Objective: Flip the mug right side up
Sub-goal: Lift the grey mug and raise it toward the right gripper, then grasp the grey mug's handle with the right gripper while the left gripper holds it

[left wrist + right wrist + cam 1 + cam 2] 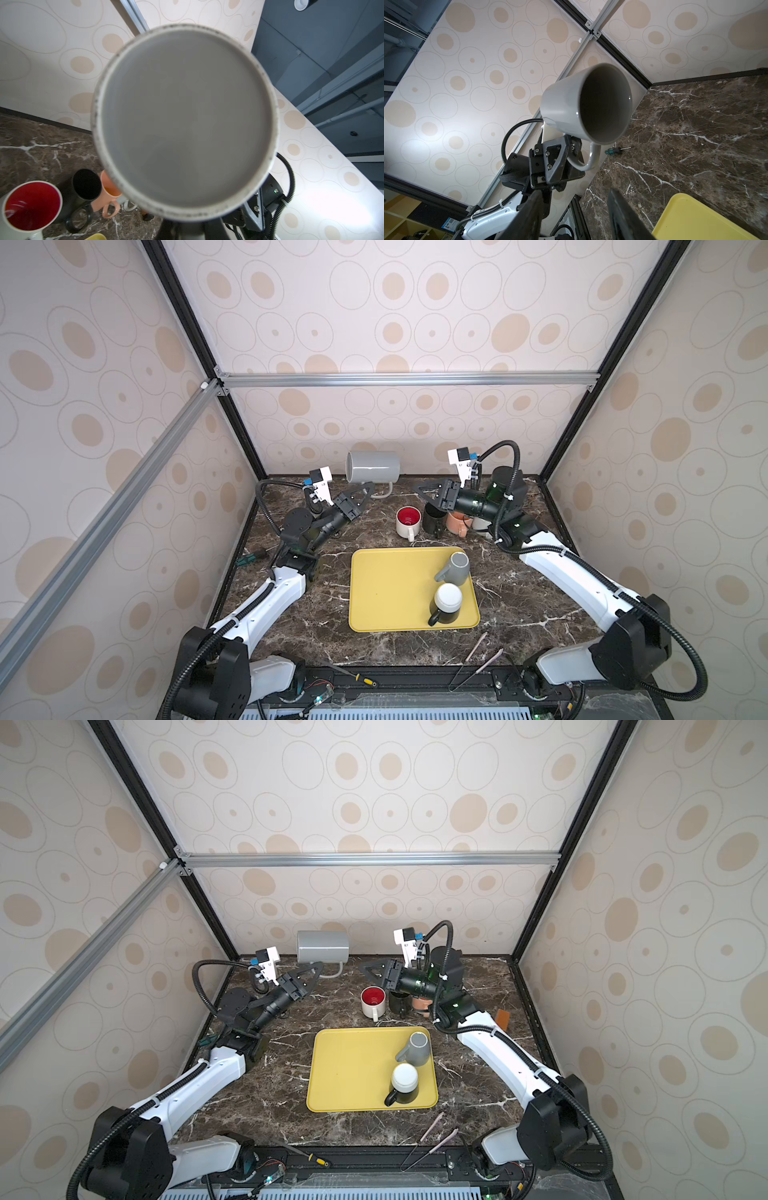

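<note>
Grey mug (pixel 373 466): aloft over the far edge of the desk (pixel 519 605), lying on its side, mouth toward my right hand (pixel 419 489). My left hand (pixel 366 489) pinches its handle (pixel 384 492). The right hand is spread and empty, just apart from the mug. Step in hand, by my judgement: the turn itself, roughly halfway. The next move calls for closing the right hand on the mug, then letting go of the handle with the left.

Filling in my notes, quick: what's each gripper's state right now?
Left gripper: shut on the handle of the large grey ceramic mug, held sideways in the air.
Right gripper: open, holding nothing.
</note>
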You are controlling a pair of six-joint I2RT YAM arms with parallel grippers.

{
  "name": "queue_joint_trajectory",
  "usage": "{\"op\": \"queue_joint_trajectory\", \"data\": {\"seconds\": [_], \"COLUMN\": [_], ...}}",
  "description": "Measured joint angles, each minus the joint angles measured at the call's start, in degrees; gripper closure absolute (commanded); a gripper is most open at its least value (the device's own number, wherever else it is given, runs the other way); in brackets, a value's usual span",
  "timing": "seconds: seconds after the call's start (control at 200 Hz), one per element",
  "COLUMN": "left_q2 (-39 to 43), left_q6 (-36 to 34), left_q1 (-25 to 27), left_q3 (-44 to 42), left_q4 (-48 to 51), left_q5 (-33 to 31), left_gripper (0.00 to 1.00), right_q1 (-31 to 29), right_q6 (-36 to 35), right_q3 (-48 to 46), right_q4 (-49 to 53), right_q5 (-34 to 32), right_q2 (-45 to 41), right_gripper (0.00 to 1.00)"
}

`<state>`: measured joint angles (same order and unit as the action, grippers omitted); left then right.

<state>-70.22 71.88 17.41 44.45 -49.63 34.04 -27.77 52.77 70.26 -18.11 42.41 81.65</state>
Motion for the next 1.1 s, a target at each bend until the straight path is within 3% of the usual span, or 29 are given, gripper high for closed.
{"op": "queue_joint_trajectory", "data": {"seconds": [0.255, 0.91, 1.1], "left_q2": [0.0, 0.0, 0.0], "left_q6": [3.0, 5.1, 5.5], "left_q1": [0.0, 0.0, -0.1], "left_q3": [0.0, -1.1, -1.6], "left_q4": [-5.6, -8.4, -9.4], "left_q5": [2.0, 2.6, 2.7], "left_gripper": [1.00, 1.00, 1.00], "right_q1": [-2.4, -5.7, -6.3], "right_q6": [1.5, 4.0, 5.1], "right_q3": [2.9, 7.1, 7.4], "right_q4": [-1.9, -6.0, -7.2], "right_q5": [0.4, 1.3, 1.4], "right_q2": [4.1, 9.1, 10.0], "right_gripper": [0.50, 0.55, 0.62]}}
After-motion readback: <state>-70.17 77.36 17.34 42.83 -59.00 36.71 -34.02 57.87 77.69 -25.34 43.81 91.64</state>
